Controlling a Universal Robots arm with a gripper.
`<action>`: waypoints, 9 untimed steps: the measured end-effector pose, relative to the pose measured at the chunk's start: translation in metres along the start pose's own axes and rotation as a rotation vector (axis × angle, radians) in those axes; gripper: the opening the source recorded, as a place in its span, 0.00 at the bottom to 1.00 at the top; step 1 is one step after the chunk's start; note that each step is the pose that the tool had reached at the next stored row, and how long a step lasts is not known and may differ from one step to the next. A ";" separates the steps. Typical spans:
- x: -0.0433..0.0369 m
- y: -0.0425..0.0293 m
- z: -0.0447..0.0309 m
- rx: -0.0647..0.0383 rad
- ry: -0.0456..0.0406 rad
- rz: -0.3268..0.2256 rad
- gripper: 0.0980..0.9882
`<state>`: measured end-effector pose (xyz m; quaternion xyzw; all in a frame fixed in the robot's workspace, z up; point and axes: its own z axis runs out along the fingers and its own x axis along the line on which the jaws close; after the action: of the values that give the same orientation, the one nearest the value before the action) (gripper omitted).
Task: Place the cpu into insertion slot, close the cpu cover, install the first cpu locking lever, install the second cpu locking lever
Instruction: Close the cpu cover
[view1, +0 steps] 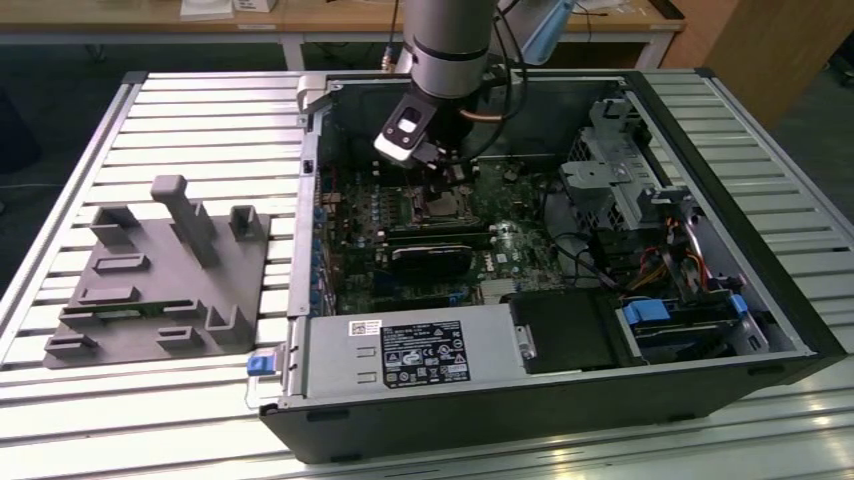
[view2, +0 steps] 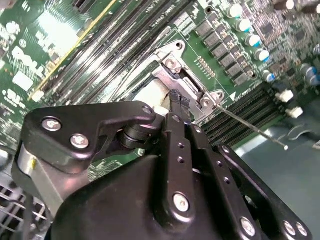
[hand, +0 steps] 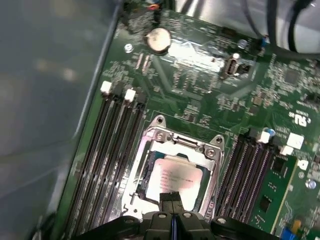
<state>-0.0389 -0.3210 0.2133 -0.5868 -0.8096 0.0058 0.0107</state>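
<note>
In the exterior view the arm (view1: 447, 45) reaches down into the open computer case (view1: 534, 420), and its wrist and a pale camera block hide the gripper's tip; the insertion slot (view1: 438, 207) is a small dark square with a silvery rim just below them, too small to tell what lies in it. In the first wrist view the gripper (hand: 171, 199) has its two black fingers pressed together with nothing between them. Their shared tip rests at the near edge of the cpu (hand: 175, 177), and whether it touches the metal or hangs just above cannot be told. The cpu sits in the socket directly under the fingertips, its silvery top partly washed out by glare. The cpu cover (hand: 186, 143) frames it on all sides; whether it lies fully flat is unclear, and its near edge is hidden behind the fingers. Long black memory slots (hand: 107, 150) run on both sides of the gripper. In the second wrist view the gripper's own body blocks most of the socket, leaving one corner of the cover and a pale strip of the cpu beside the fingertip. That view adds a thin metal lever (view2: 252, 128) sticking out from the socket corner, slanting away from the gripper over the memory slots.
</note>
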 end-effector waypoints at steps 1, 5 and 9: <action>0.0000 0.0000 0.0000 0.000 -0.0004 -0.018 0.01; 0.0000 0.0000 0.0002 0.001 -0.0020 -0.090 0.01; 0.0000 0.0000 0.0003 0.002 -0.0036 -0.163 0.01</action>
<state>-0.0389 -0.3210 0.2131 -0.5191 -0.8546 0.0067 0.0102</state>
